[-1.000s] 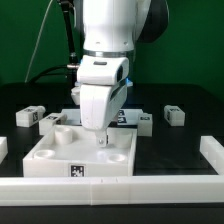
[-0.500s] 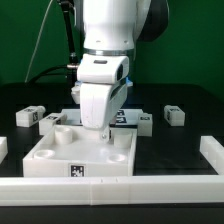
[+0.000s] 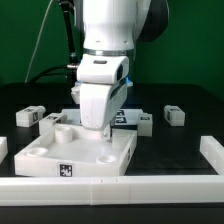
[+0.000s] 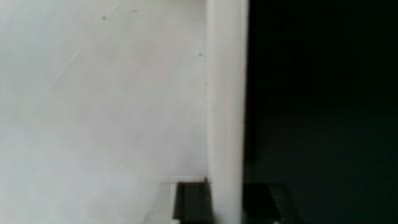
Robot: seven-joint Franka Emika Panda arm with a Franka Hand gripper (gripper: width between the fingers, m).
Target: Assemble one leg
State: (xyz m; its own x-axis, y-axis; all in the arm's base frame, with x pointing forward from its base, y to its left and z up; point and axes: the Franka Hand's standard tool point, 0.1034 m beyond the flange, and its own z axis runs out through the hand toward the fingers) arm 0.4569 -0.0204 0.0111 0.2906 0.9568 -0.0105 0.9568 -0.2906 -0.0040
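Observation:
The big white tray-like part [image 3: 45, 155] with round corner sockets lies on the black table, near the front. My gripper [image 3: 102, 132] stands over its far right portion. In the wrist view the two dark fingers [image 4: 192, 203] sit on either side of a thin white wall [image 4: 226, 100] of that part, so my gripper [image 4: 228, 202] is shut on it. Small white legs with marker tags lie loose: two at the exterior view's left [image 3: 28, 116], one at the right [image 3: 174, 115], and one just right of the gripper [image 3: 145, 122].
A white rail [image 3: 120, 189] runs along the front, with raised white ends at the exterior view's left [image 3: 3, 148] and right [image 3: 211, 150]. The marker board [image 3: 124, 118] lies behind the gripper, mostly hidden. The arm's body blocks the middle back.
The tray-like part has turned slightly, its front end swinging toward the exterior view's left, with the gripper still at its wall. The loose legs have not moved.

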